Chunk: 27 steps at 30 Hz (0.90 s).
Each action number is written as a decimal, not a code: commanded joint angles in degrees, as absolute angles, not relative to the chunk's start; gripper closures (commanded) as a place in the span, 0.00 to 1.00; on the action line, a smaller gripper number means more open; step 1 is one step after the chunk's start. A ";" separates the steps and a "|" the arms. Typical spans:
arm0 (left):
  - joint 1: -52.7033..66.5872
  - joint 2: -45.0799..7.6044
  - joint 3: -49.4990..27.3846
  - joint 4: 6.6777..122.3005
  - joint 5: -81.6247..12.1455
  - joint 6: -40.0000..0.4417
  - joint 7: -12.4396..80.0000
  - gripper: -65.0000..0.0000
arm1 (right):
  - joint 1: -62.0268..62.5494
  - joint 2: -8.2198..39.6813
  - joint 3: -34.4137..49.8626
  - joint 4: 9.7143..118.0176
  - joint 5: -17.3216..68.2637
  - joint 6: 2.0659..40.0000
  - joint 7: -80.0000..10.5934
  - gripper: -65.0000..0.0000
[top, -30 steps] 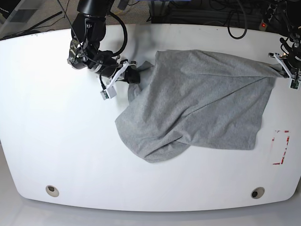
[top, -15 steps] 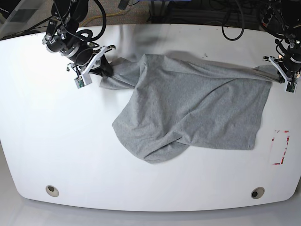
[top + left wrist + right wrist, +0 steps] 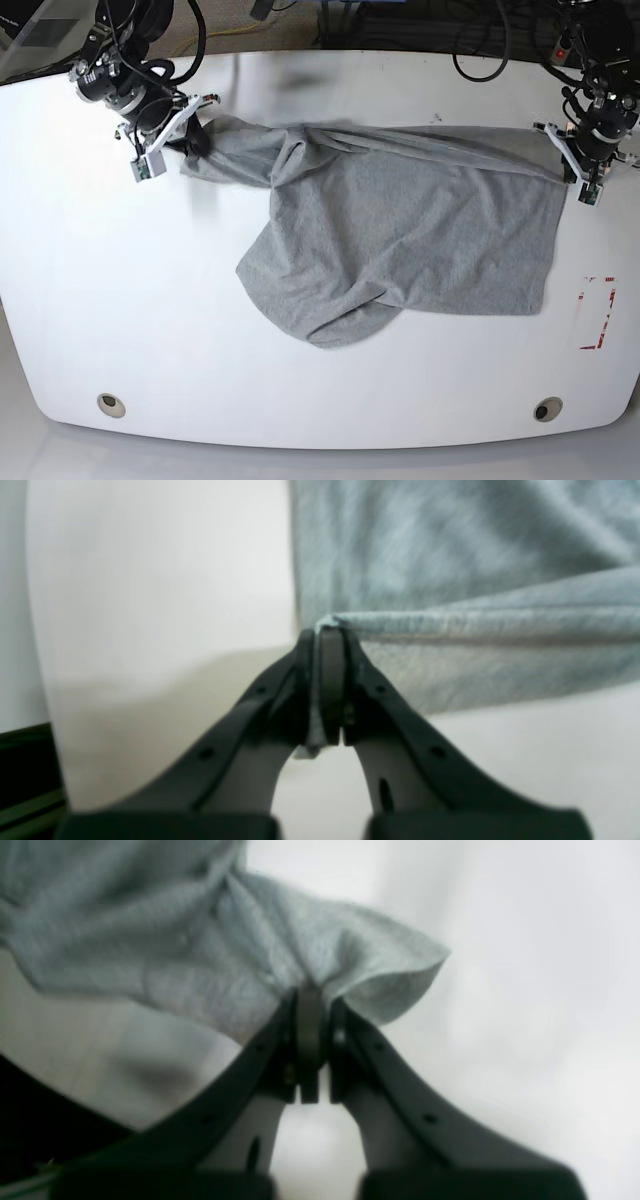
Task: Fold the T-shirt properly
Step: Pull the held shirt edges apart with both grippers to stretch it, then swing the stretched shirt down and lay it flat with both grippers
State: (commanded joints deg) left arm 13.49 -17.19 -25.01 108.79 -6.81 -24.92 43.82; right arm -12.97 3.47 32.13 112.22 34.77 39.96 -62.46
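Up close, both wrist cams are catching what the base view shows too, the left claw point(image 3: 327, 680) and right claw point(image 3: 310, 1040) each pinching the T-shirt point(image 3: 400, 240) edge, which is stretching between them and drooping onto the counter point(image 3: 120, 300).

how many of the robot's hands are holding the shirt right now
2. The right hand pinches the T-shirt at its far-left end; the left hand pinches its far-right corner. Both are shut on cloth.
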 joint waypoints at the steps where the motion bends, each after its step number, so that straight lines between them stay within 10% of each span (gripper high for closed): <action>1: 12.35 -16.92 -23.96 109.32 -5.93 -24.92 44.26 1.00 | -11.74 3.74 32.13 111.87 34.77 39.96 -62.46 1.00; 27: -36.97 -16.22 -12.62 110.37 3.47 -24.75 59.65 1.00 | 45.05 20.88 21.32 76.70 34.86 40.00 -63.69 1.00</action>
